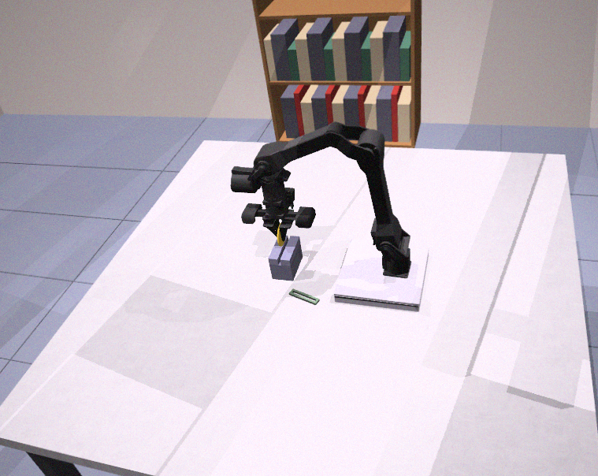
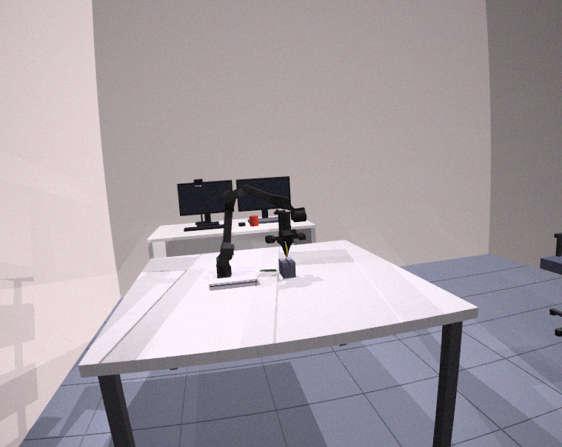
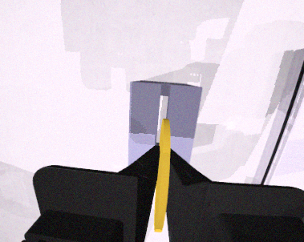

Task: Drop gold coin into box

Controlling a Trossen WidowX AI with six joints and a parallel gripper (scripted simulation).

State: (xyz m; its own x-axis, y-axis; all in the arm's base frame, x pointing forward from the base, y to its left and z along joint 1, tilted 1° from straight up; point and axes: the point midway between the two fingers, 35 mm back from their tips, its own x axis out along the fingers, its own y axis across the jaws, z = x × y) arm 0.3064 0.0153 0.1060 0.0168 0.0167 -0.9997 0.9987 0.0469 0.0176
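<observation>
Your gripper [image 1: 280,231] [image 2: 286,250] [image 3: 160,151] points down over the box [image 1: 285,258] [image 2: 287,268] [image 3: 183,108], its fingers nearly together and pinching the coin [image 1: 280,236] [image 2: 286,249] [image 3: 164,160]. You have the coin on edge, its thin rim showing as a gold strip between the fingers in the wrist view. Its lower end reaches past the fingertips toward the lid.

In the wrist view, you see the slot [image 3: 163,110] run nearly in line with the coin, which covers part of it. You cannot tell whether the coin touches the lid, but most of it is above the box.

The holder [image 1: 303,296] [image 2: 267,270] lies on the table [image 1: 309,379] [image 2: 281,308], near the box and apart from it, with no coin in it. Your arm [image 1: 376,174] [image 2: 228,221] rises from the pale base plate [image 1: 347,297] [image 2: 249,280] and bends over to the box. Behind the table, you have a bookcase [image 1: 416,76] in the top view; the exterior view shows two monitors [image 2: 205,197] and a red mug [image 2: 253,220] on a desk [image 2: 165,232].
</observation>
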